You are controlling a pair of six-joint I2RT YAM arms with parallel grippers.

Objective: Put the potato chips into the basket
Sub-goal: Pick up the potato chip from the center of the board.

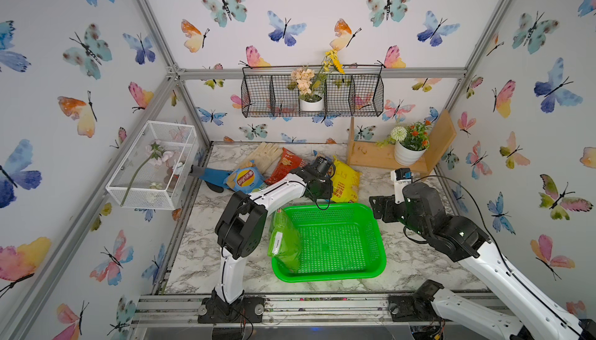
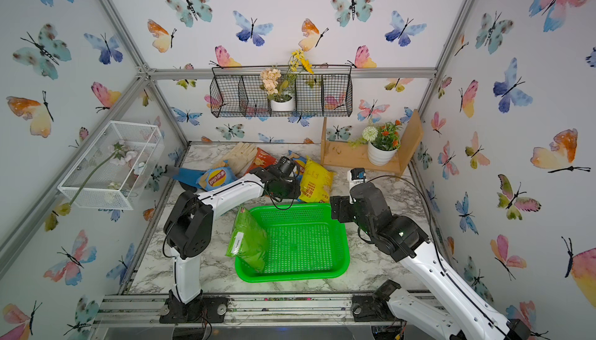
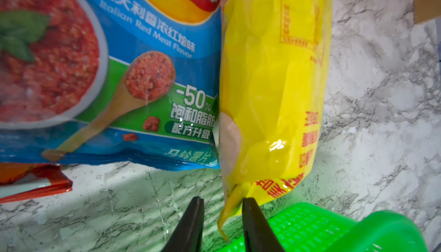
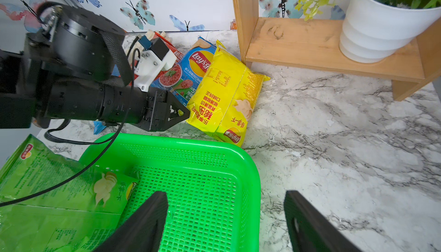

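Right gripper (image 4: 226, 215), nearest the lens in the right wrist view: its two black fingers (image 4: 148, 219) are standing wide apart and gripping nothing. One is hovering over the perforated floor of the green basket (image 4: 250, 167), the other over the marble table (image 4: 346, 131).

Left gripper (image 3: 222, 199), in the left wrist view: its jaws are standing only narrowly apart, straddling a corner of the yellow chip bag (image 3: 274, 83). One finger (image 3: 250, 215) is touching that corner while a strip of table is showing between the other finger and the bag, so the bag is not clamped.

In both top views the yellow bag is lying on the table just behind the basket's far rim, outside the basket. A blue chip bag (image 3: 143, 71) is lying against the yellow bag's side. A red chip bag (image 1: 285, 164) is lying further left. A second blue chip bag (image 1: 243, 179) is resting on a blue glove (image 1: 211, 175) near the left wall, with a beige glove (image 1: 266, 154) behind it. All four bags are sitting outside the basket.

Only the green chip bag (image 1: 283, 241) is sitting in the basket, leaning against its left wall with its upper end rising above the rim.

A wooden shelf (image 1: 371, 156) is carrying a white flowerpot (image 1: 408, 154) in the far right corner.
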